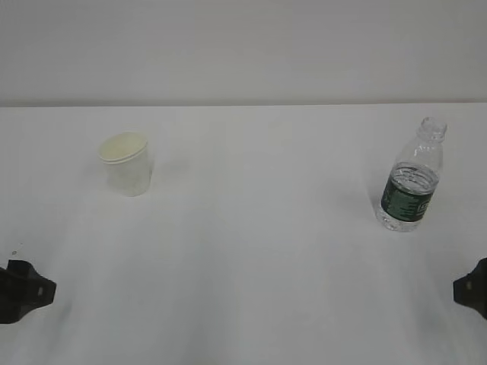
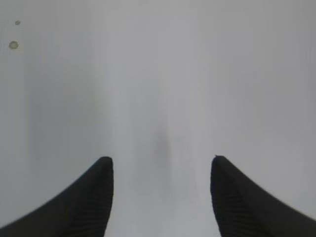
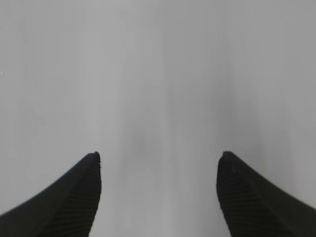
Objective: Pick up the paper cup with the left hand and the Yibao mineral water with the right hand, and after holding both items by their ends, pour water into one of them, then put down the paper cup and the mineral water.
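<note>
Both grippers, left (image 2: 162, 170) and right (image 3: 159, 165), stand apart and empty at the table's (image 1: 251, 266) near corners. One cup (image 1: 125, 163) stands upright far left, one bottle (image 1: 412, 179) far right, wide bare room between.

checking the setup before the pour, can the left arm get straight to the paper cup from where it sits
Probably yes. The paper cup stands upright and alone on the table, with nothing between it and the left gripper, whose fingers are open and empty.
</note>
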`<action>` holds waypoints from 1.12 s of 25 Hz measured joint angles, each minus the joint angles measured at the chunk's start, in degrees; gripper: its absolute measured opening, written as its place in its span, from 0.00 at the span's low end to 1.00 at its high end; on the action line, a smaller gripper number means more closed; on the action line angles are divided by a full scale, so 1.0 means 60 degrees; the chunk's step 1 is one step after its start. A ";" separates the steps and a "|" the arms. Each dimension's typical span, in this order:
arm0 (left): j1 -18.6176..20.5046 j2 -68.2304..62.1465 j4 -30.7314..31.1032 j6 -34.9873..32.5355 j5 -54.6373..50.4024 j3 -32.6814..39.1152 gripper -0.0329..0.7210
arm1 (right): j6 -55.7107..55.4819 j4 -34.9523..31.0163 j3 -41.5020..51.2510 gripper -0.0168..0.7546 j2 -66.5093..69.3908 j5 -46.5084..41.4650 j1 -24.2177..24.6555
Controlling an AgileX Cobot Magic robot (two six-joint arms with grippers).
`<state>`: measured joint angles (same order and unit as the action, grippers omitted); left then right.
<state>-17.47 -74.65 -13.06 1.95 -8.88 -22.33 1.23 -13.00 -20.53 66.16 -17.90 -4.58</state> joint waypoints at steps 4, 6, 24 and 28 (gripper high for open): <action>-0.0284 0.0000 0.0000 0.0000 0.0843 0.0330 0.64 | 0.0000 -0.0130 0.0360 0.74 0.0000 0.0938 0.0000; -0.0300 0.0000 -0.0007 0.0000 0.1100 0.0336 0.64 | 0.0000 -0.0151 0.0604 0.74 0.0000 0.1502 -0.0051; -0.0306 0.0000 -0.0413 0.0045 0.3931 0.1539 0.64 | -0.0205 0.0299 0.3378 0.74 0.0000 0.8740 -0.2317; -0.0306 0.0000 -0.0437 0.0643 0.6177 0.2825 0.64 | -0.0318 0.0580 0.3448 0.74 0.0000 0.9208 -0.2317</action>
<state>-19.31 -74.65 -15.68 5.80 28.19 -5.38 -0.68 -9.52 0.16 66.16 37.35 -18.49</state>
